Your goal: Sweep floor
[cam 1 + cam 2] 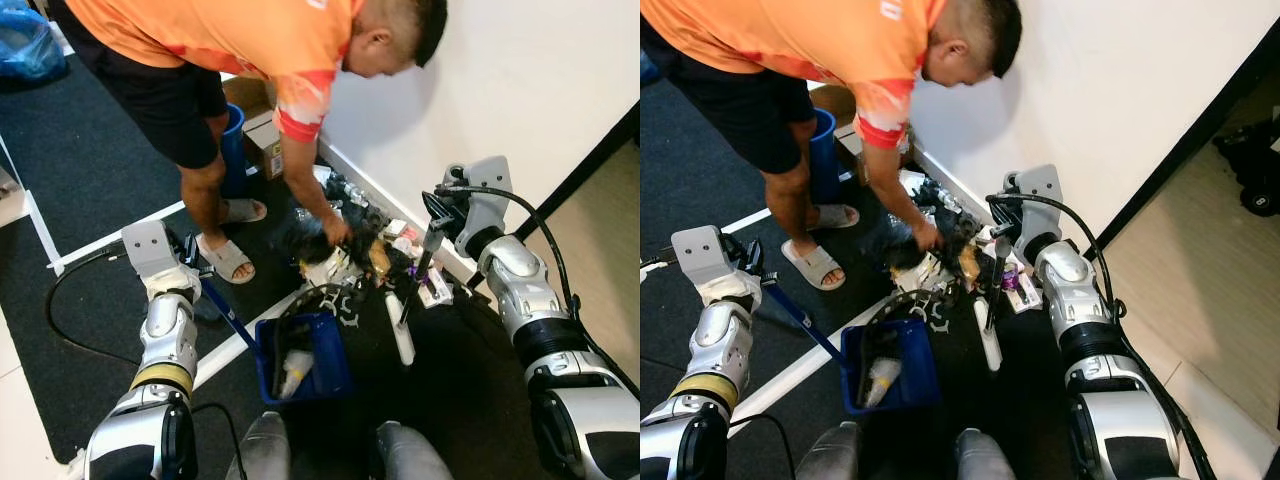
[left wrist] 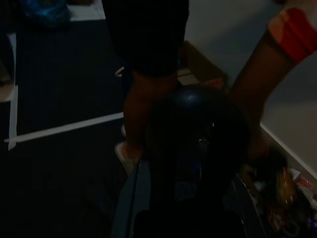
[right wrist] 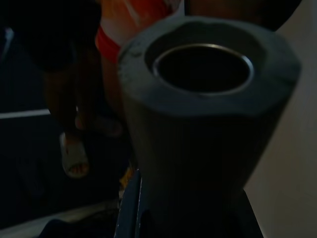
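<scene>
My left gripper is shut on the blue handle of a blue dustpan, which rests on the dark carpet in front of my legs with a bottle and scraps in it. My right gripper is shut on a grey broom handle. The handle's hollow top end looms in the right wrist view. The broom's white head lies on the carpet beside the dustpan. A pile of litter lies against the wall. A person in an orange shirt bends over it, one hand in the pile.
The person's sandalled feet stand just beyond the dustpan handle. A blue bin and a cardboard box sit by the wall behind them. White tape lines and a black cable cross the carpet on the left.
</scene>
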Controlling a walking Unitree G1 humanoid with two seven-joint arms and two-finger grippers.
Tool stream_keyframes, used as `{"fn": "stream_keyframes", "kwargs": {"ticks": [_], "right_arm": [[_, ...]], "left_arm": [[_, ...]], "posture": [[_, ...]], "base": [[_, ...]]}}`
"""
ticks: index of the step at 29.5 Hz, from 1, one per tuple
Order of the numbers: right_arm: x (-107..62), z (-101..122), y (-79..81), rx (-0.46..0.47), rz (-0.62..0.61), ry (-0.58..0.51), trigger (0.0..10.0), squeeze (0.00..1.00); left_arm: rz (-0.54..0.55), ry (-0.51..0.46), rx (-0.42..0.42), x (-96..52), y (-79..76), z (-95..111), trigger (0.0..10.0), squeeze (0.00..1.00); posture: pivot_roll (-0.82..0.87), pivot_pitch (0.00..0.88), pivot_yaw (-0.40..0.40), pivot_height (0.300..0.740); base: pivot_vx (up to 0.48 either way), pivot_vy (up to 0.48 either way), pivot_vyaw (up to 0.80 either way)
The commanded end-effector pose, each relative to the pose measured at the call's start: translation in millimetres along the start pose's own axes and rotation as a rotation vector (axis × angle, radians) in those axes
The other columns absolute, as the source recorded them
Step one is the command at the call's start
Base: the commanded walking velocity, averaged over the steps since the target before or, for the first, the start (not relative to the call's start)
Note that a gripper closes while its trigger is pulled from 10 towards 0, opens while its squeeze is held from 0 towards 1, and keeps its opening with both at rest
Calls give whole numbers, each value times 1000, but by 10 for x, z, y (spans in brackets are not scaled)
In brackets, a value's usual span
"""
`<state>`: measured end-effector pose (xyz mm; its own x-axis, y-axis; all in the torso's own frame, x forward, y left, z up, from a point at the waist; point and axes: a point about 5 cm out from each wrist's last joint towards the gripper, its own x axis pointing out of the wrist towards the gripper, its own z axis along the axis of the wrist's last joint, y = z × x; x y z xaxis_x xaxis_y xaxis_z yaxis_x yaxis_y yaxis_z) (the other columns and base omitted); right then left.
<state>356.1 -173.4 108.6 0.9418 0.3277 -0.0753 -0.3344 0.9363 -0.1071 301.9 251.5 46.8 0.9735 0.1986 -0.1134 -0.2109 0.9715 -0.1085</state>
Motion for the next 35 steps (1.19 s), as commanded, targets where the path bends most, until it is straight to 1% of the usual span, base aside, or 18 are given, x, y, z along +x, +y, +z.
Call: {"fn": "stream_keyframes", "kwargs": {"ticks": [1,6,10,16,21,29,35], "right_arm": [[-29,-66,-29,-11,-28,22,10000,0],[-84,-225,-41,-12,-58,97,10000,0],[-97,-262,-36,-12,-64,111,10000,0],[-96,-318,10,-13,-61,131,10000,0],[-97,-345,34,-16,-53,140,10000,0],[-98,-381,130,-13,-7,137,10000,0],[-115,-437,144,4,-13,161,10000,0]], "left_arm": [[-31,30,-18,-14,-96,-72,10000,0],[-33,68,-5,-52,-72,-150,10000,0],[-33,90,7,-77,-54,-194,10000,0],[-10,158,36,-173,24,-340,10000,0],[3,196,52,-242,69,-429,10000,0],[19,211,55,-274,97,-465,10000,0],[35,214,44,-279,112,-472,10000,0]], "posture": [[153,9,-71,740],[147,8,-69,740],[143,7,-65,740],[142,9,-66,740],[139,13,-66,740],[139,19,-65,740],[139,20,-64,740]], "base": [[0,0,0],[0,0,0],[0,0,0],[0,0,0],[0,0,0],[0,0,0],[0,0,0]]}}
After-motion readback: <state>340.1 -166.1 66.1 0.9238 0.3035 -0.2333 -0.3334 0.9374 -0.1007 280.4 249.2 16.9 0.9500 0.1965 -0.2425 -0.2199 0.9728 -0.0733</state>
